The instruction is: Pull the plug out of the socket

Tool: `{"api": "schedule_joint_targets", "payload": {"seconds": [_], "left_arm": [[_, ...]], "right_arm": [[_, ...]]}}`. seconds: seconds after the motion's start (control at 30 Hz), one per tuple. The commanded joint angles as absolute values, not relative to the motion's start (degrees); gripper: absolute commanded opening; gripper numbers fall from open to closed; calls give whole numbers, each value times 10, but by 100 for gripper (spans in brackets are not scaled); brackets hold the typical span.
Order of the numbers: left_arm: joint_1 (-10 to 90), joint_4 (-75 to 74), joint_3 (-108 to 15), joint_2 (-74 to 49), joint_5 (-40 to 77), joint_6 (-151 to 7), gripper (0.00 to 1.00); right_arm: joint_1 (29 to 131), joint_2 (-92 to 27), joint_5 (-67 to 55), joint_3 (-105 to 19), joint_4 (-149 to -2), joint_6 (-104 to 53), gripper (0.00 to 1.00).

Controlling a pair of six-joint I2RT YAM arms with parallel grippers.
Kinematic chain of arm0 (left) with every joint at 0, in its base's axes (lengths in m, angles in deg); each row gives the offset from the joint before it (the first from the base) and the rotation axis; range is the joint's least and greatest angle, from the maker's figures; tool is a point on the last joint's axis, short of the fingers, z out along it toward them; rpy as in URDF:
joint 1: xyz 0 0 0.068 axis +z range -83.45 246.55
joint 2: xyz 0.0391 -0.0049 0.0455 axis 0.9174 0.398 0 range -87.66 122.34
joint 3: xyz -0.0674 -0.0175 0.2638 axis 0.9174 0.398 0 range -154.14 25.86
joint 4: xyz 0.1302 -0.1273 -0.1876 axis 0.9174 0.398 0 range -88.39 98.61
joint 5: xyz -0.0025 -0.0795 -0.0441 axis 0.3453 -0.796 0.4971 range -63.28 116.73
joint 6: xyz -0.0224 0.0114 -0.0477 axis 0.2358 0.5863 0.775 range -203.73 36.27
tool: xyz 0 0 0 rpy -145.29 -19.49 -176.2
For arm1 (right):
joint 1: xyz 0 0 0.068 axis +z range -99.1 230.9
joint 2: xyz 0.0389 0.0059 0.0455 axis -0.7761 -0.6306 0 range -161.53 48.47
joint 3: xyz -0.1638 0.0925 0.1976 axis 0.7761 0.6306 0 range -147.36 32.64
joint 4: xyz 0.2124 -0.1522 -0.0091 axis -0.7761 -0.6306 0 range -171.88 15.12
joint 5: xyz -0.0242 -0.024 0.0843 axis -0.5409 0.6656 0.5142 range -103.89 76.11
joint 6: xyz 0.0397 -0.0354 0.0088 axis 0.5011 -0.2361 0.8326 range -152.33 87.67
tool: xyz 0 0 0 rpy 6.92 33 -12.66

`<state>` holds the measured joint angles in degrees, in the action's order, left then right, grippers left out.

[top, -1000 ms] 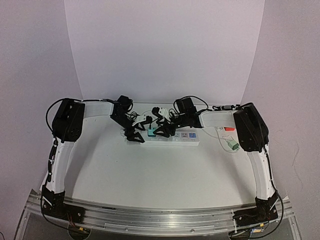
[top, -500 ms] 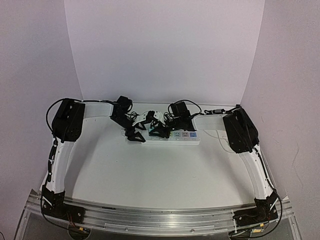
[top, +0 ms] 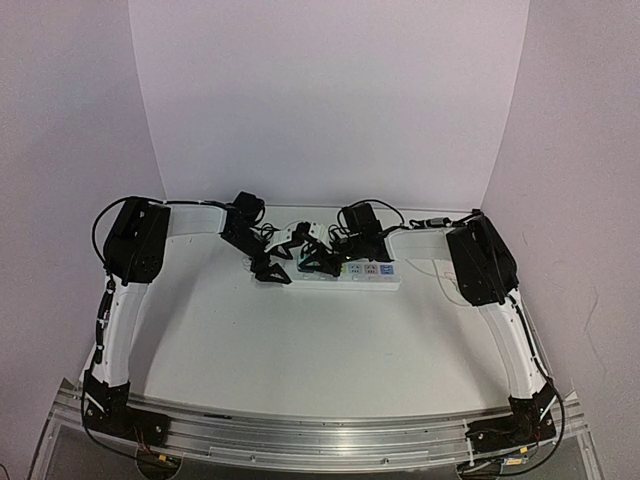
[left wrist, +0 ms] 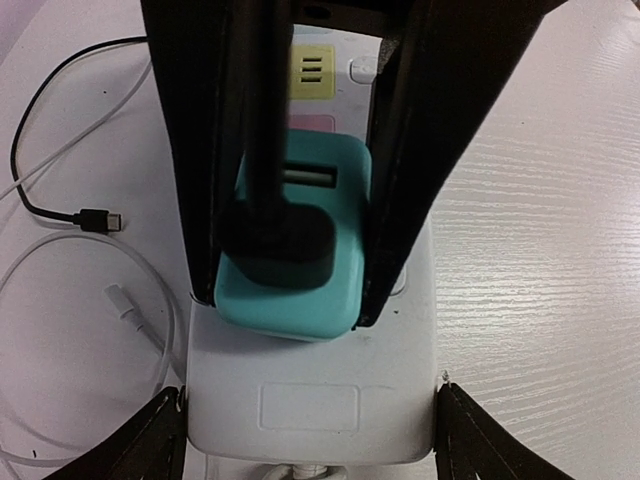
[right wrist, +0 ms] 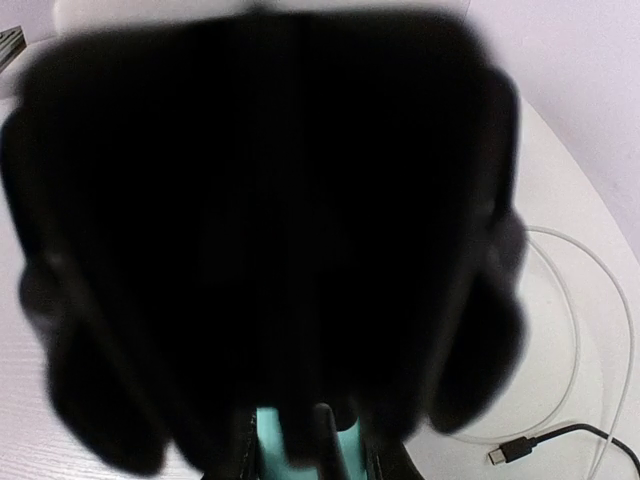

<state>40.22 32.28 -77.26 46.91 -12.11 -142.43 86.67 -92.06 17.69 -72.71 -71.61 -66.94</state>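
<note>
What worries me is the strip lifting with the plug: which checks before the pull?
1. Teal plug seated in the socket: ok.
2. Right tool fingers flanking the plug: ok.
3. Left tool tips against both socket sides: ok.
4. Either grip firm enough: cannot tell.
5. Black loose cable clear of both tools: ok.
6. Right wrist view of the plug: not ok, mostly blacked out.
</note>
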Motion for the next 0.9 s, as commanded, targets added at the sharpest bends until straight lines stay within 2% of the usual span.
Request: {"api": "schedule_joint_targets", "payload": {"seconds": [0.0,0.07,0.6,0.87], "left_arm": [[380,324,-748,476,-77,-1442,62],[380,330,-749,477,-72,-1440,56],[381,392,-738,487,-17,-1469,53],[381,399,-742,493,-16,-1462,51]], "right_arm": [[875,-895,195,-735,-641,-642,0],[875,-887,195,-736,-628,-640,0],[844,-838,238,-713,-447,-541,0],[841,-824,245,-690,-438,-552,0]]}}
